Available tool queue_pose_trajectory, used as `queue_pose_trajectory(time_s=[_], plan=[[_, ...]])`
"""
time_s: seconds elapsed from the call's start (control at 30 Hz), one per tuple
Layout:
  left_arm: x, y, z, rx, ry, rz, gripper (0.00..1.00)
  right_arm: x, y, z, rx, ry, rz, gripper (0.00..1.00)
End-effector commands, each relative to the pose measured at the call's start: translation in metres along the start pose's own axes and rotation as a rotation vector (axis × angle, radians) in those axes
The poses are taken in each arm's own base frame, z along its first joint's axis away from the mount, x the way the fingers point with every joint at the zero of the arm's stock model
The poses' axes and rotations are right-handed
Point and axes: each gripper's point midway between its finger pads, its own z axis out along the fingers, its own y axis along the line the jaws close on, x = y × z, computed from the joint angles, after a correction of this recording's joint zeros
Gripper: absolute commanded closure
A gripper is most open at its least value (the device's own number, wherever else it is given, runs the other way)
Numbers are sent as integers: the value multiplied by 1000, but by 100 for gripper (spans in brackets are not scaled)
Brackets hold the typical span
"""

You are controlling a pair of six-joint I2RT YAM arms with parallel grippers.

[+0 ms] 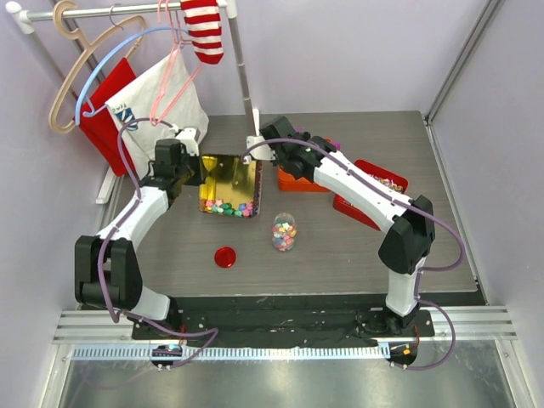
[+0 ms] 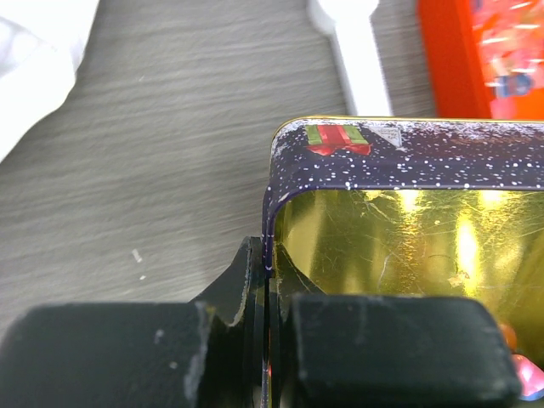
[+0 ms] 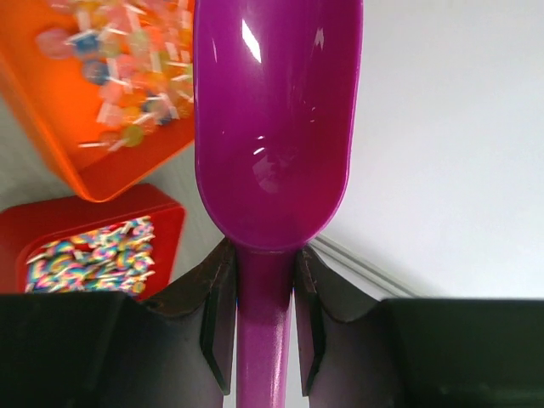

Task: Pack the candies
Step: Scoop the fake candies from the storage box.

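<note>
presently the tin (image 2: 408, 161) is pinched at its wall by the closed left end effector (image 2: 268, 289), likely so the candies (image 1: 229, 206) are gathered at its near end; an empty scoop (image 3: 272, 127) is gripped by the right end effector (image 3: 263, 289), with the jar (image 1: 284, 232) set close by.

Before me on the bench (image 1: 340, 263), candies (image 1: 228, 206) lie in the near end of the tin (image 1: 223, 170), my left hand (image 2: 265, 272) on its left wall. The jar (image 1: 284, 232) stands nearer, rightward; the lid (image 1: 224, 257) nearest me; two boxes (image 1: 297, 180) (image 1: 378, 183) farther right.
</note>
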Motion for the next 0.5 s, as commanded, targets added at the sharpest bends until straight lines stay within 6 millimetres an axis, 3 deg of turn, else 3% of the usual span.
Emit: queue_pose_trajectory(time_s=[0.0,0.3,0.47], plan=[[-32,-21,-10,98,-110,22,100,-13,20,-18,-133,-131,81,99],[-30,-19,-9,91,-104,22,100,-28,43,-40,-266,-220,73,99],[-26,-18,-5,88,-89,16,100,-41,33,-65,-273,-298,100,99]])
